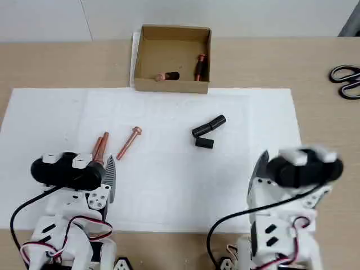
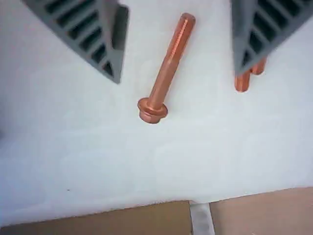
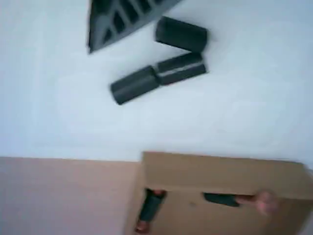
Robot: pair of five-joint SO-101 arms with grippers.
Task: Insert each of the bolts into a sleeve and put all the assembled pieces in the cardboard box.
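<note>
left gripper (image 2: 177,74), jaws wide, straddles the lone bolt (image 2: 167,68); centre on its shank, avoiding the two bolts (image 2: 243,81) beside it.

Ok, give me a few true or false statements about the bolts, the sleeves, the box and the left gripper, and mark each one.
1. Two assembled pieces lie in the cardboard box. True.
2. Three loose bolts lie on the white sheet. True.
3. The left gripper is shut on a bolt. False: the left gripper is open, with one bolt lying on the sheet between its fingers.
4. All the sleeves lie apart from one another. False: two sleeves lie end to end, and the third sleeve is beside them.
5. The scissors lie in the box. False: the scissors lie on the table.
</note>
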